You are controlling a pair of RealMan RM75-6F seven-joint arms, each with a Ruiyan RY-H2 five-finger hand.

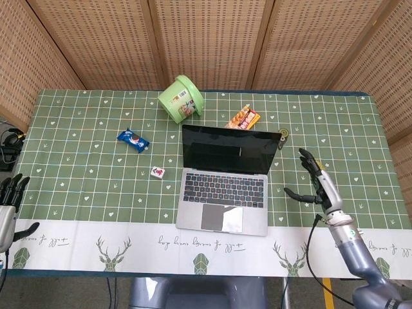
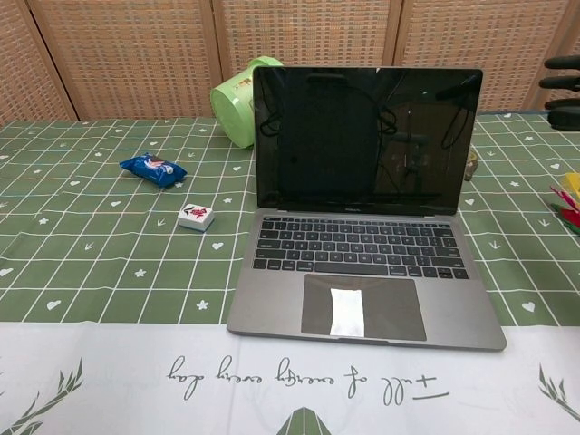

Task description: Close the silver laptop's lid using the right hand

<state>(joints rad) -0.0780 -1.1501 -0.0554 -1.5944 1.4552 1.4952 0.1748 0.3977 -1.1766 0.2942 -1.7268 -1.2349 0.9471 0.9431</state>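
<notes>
The silver laptop (image 1: 224, 183) (image 2: 362, 217) sits open in the middle of the table, its dark screen upright and facing me. My right hand (image 1: 315, 180) hovers to the right of the laptop, fingers spread and holding nothing. Only its fingertips (image 2: 564, 86) reach into the chest view at the right edge, level with the top of the screen. My left hand (image 1: 9, 205) hovers above the table's near left edge, fingers apart and holding nothing.
A green tub (image 1: 181, 97) lies tipped behind the laptop, with a snack packet (image 1: 243, 118) to its right. A blue packet (image 1: 133, 139) and a small white tile (image 1: 158, 172) lie left of the laptop. A colourful item (image 2: 566, 204) lies at the right.
</notes>
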